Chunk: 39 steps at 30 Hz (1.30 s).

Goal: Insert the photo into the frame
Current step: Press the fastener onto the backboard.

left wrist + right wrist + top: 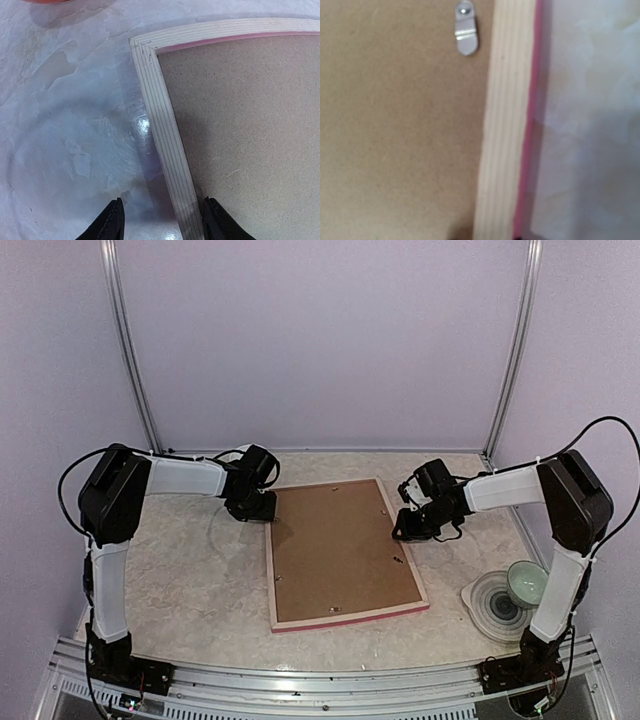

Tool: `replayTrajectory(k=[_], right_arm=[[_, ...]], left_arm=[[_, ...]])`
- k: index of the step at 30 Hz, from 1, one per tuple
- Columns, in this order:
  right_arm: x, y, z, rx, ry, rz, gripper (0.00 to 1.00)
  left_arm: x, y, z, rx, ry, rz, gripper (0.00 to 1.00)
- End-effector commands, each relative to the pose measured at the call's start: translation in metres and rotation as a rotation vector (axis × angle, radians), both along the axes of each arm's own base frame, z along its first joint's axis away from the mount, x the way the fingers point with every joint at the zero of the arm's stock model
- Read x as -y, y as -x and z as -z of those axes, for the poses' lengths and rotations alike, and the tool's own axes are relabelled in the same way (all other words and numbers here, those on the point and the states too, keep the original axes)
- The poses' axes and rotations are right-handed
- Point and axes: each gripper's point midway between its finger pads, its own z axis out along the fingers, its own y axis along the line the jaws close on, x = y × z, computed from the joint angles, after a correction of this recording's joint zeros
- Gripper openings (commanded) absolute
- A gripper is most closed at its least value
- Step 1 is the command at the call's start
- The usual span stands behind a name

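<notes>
The frame [271, 580] lies back side up on the table, its pale wooden rails showing a pink outer edge. A brown backing board [335, 550] fills it. The photo is hidden. My left gripper [262, 512] is at the frame's far left corner. In the left wrist view it [162, 215] stands open astride the left rail [165, 135], one finger over the table, the other touching the board [250, 125]. My right gripper [408, 528] is on the right rail. In the right wrist view its tips [490, 237] barely show, part open on either side of that rail [505, 125].
A metal turn clip [466, 34] sits on the backing board near the right rail. A pale green bowl [527, 583] stands on a ringed plate [490, 608] at the near right, beside the right arm's base. Walls close in the table's back and sides.
</notes>
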Motion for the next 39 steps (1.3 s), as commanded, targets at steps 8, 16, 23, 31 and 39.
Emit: replayTrajectory(k=[8,16,23,31,39], right_arm=[[-0.007,0.007,0.002,-0.019,-0.012,-0.031,0.28],[-0.008,0.007,0.003,-0.022,-0.013,-0.032,0.28],[-0.007,0.007,0.003,-0.023,-0.011,-0.031,0.28],[-0.006,0.006,0.003,-0.018,-0.004,-0.025,0.28],[-0.002,0.003,-0.008,0.004,0.01,-0.014,0.28]], left_arm=[[0.013,0.006,0.002,-0.043,0.029,0.072,0.45],[0.012,0.012,0.004,-0.067,0.013,0.09,0.41],[0.009,0.008,0.003,-0.053,0.011,0.07,0.42],[0.0,-0.002,-0.031,0.058,0.09,-0.002,0.6],[0.003,0.014,-0.063,0.127,0.199,-0.008,0.7]])
